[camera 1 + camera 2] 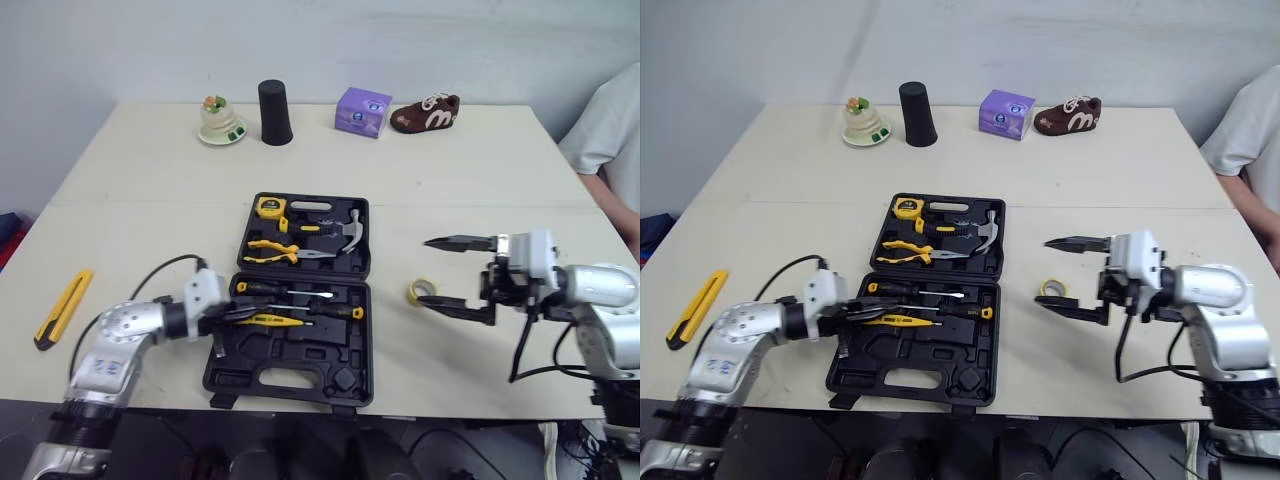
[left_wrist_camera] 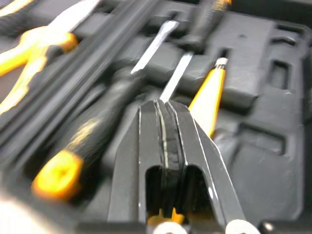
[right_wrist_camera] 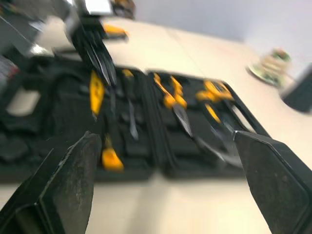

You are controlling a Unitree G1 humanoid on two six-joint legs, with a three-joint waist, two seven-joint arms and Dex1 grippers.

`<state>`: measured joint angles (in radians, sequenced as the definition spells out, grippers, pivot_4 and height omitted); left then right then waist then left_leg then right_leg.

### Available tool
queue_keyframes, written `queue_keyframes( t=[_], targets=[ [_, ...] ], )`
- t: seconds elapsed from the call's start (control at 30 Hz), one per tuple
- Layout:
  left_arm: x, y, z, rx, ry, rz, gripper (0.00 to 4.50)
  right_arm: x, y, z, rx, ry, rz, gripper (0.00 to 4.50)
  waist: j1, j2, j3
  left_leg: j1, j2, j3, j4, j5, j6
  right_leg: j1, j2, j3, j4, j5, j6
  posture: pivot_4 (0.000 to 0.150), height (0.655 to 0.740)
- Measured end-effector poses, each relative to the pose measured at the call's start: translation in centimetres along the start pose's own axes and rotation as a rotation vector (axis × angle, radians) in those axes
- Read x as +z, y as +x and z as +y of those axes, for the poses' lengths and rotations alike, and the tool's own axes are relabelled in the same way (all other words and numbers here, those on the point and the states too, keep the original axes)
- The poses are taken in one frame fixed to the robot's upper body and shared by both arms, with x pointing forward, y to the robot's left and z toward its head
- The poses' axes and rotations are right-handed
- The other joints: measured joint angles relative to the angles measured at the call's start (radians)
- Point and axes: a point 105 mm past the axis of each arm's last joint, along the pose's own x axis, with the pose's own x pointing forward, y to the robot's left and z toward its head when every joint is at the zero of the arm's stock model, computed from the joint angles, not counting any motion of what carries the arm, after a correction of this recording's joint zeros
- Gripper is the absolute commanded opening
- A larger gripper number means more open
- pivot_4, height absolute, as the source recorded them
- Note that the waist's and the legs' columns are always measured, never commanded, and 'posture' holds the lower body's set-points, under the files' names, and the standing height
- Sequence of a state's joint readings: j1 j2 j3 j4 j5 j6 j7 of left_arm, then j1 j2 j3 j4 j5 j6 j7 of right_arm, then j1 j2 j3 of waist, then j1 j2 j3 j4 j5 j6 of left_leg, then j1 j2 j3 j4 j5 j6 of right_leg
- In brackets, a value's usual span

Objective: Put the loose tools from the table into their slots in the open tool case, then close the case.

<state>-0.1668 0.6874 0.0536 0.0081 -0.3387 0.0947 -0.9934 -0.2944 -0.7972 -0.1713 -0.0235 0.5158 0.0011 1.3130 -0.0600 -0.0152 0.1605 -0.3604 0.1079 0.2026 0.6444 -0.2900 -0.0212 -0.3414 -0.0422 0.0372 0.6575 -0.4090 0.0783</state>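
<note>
**Case** [image 1: 300, 375]: black, open flat at the middle of the table [image 1: 150, 200]. The far half held a tape measure [image 1: 268, 207], pliers [image 1: 275, 252] and a hammer [image 1: 347, 232]. The near half held screwdrivers [image 1: 285, 291], with several slots bare.

**Left gripper** [image 1: 240, 312]: over the near half's left side, fingers pressed together, tips just beside the screwdriver shafts. It pinched nothing.

**Right gripper** [image 1: 424, 271]: spread wide, to the right of the case.

**Tape roll** [image 1: 421, 291]: yellow, loose on the table just beside the case. It lay well below the right fingers, clear of both.

**Knife** [image 1: 63, 308]: yellow, loose near the table's left edge, well apart from both grippers.

**Sundries:** cup [image 1: 275, 113], box [image 1: 362, 111] and shoe [image 1: 425, 113] along the far side; a person's sleeve [image 1: 610, 130] at the right.

**Hazards, as judged:**
- A finger closing off-centre would likely skid the roll away rather than seize it.
- The left fingertips, so near the seated screwdrivers, might lever one from its slot.
- A careless reach could push the knife off the edge.
- Any tool left proud would stop the case from shutting.
</note>
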Motion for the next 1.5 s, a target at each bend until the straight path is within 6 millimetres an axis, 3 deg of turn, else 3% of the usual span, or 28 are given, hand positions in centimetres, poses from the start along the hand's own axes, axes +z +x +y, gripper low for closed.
queue_keyframes(
  t=[0.07,0.17,0.23,0.27,0.3,0.43,0.5,0.73,0.9,1.03,1.2,1.37,1.5],
  targets=[
    [0.7,-2.3,1.1,0.104,-0.043,-0.030,1.21,-0.7,-2.2,-1.4,-0.105,0.002,0.020,4.50,-0.003,-0.007,0.006,-0.004,0.001,0.000,0.001,0.000,-0.001,-0.003,0.001,0.000,-0.001,0.000,0.000,0.150,0.7400],
    [1.4,-8.9,4.1,0.408,-0.096,-0.033,2.71,-2.7,-7.4,-3.6,-0.361,-0.022,0.088,4.50,-0.004,-0.012,0.010,-0.010,0.000,0.000,0.002,-0.001,0.000,-0.009,0.000,-0.001,-0.003,0.000,0.000,0.150,0.7400],
    [1.2,-13.4,4.9,0.590,-0.100,0.001,3.49,-3.8,-9.5,-4.1,-0.467,-0.031,0.122,4.50,-0.009,-0.010,0.012,-0.010,-0.001,0.000,0.001,-0.002,0.000,-0.009,-0.001,0.000,-0.004,0.000,0.001,0.150,0.7400],
    [1.1,-15.6,5.2,0.690,-0.100,0.002,4.14,-4.4,-10.9,-4.4,-0.534,-0.027,0.146,4.50,-0.017,-0.009,0.017,-0.010,-0.002,0.001,0.001,-0.002,0.000,-0.009,-0.002,0.001,-0.004,-0.001,0.001,0.150,0.7400],
    [1.1,-17.0,5.3,0.760,-0.094,-0.011,4.45,-4.8,-11.8,-4.7,-0.580,-0.032,0.163,4.50,-0.020,-0.008,0.021,-0.010,-0.002,0.001,0.002,-0.002,0.000,-0.009,-0.002,0.001,-0.004,0.000,0.002,0.150,0.7400],
    [-1.8,-26.4,4.9,1.200,-0.139,0.047,4.45,-6.7,-19.2,-5.5,-0.941,-0.020,0.289,4.50,-0.030,-0.010,0.026,-0.010,-0.002,0.001,0.002,-0.002,0.000,-0.009,-0.002,0.001,-0.004,0.000,0.002,0.150,0.7400],
    [-3.1,-30.0,3.8,1.379,-0.182,0.054,4.45,-7.3,-21.5,-5.1,-1.062,-0.013,0.323,4.50,-0.036,-0.013,0.027,-0.009,-0.002,0.001,0.002,-0.002,0.000,-0.009,-0.002,0.001,-0.004,0.000,0.002,0.150,0.7400],
    [-6.7,-36.8,-0.5,1.644,-0.299,0.166,4.45,-9.3,-24.3,-2.9,-1.194,0.013,0.409,4.50,-0.061,-0.017,0.029,-0.008,-0.002,0.000,0.001,-0.002,-0.001,-0.007,-0.003,0.000,-0.003,0.000,0.003,0.150,0.7400],
    [-8.2,-39.1,-2.3,1.758,-0.370,0.199,4.45,-9.9,-25.1,-2.5,-1.255,0.033,0.430,4.50,-0.079,-0.017,0.029,-0.007,-0.002,-0.001,0.000,-0.002,-0.001,-0.006,-0.004,-0.001,-0.003,0.001,0.003,0.150,0.7400],
    [-7.8,-38.7,-1.9,1.725,-0.358,0.197,4.45,-9.5,-24.0,-4.0,-1.275,0.048,0.332,4.50,-0.085,-0.018,0.028,-0.007,-0.002,-0.001,0.000,-0.002,-0.002,-0.006,-0.003,-0.001,-0.002,0.001,0.003,0.150,0.7400],
    [-5.8,-36.8,-0.1,1.610,-0.302,0.163,4.45,-9.1,-19.5,-5.9,-1.148,0.084,0.174,4.50,-0.082,-0.018,0.028,-0.008,-0.002,-0.001,-0.001,-0.002,-0.002,-0.007,-0.003,-0.001,-0.002,0.001,0.003,0.150,0.7400],
    [-4.0,-33.0,0.3,1.302,-0.332,0.195,4.45,-6.3,-9.4,-6.8,-0.758,0.100,-0.045,4.50,-0.084,-0.018,0.028,-0.011,0.000,0.000,0.000,-0.002,-0.003,-0.011,-0.001,-0.001,0.000,0.001,0.003,0.150,0.7400],
    [-3.4,-32.1,-0.2,1.157,-0.380,0.279,4.45,-2.7,-3.2,-6.0,-0.494,0.070,-0.177,4.50,-0.078,-0.017,0.029,-0.014,0.000,0.000,0.000,-0.001,-0.003,-0.016,-0.002,-0.001,0.002,0.000,0.003,0.150,0.7400]
  ],
)
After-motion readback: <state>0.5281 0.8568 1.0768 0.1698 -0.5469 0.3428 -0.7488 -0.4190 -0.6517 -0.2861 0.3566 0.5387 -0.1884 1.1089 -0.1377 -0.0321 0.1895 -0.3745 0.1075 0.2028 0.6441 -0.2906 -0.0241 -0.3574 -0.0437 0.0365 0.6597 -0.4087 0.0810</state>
